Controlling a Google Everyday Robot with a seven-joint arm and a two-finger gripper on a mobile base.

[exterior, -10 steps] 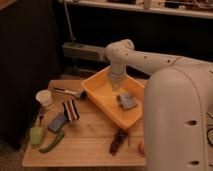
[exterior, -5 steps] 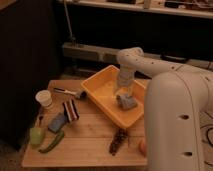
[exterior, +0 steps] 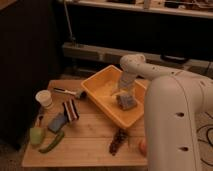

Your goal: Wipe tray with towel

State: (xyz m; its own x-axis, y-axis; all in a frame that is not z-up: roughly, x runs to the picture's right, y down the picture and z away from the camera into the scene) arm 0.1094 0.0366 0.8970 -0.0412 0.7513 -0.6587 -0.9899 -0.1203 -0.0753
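The tool point(exterior: 124, 93) is shifted rightward and lowered onto the towel point(exterior: 126, 102) in the tray point(exterior: 100, 95), so wiping is judged imminent; its grip is wide open.

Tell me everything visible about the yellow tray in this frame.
The tray is a yellow, rectangular, shallow bin with raised walls, plastic-looking. It sits flat on the wooden table, on the side nearest the robot, turned diagonally to the table's edges. A grey towel lies inside it, with the gripper directly over the towel, down within the tray.
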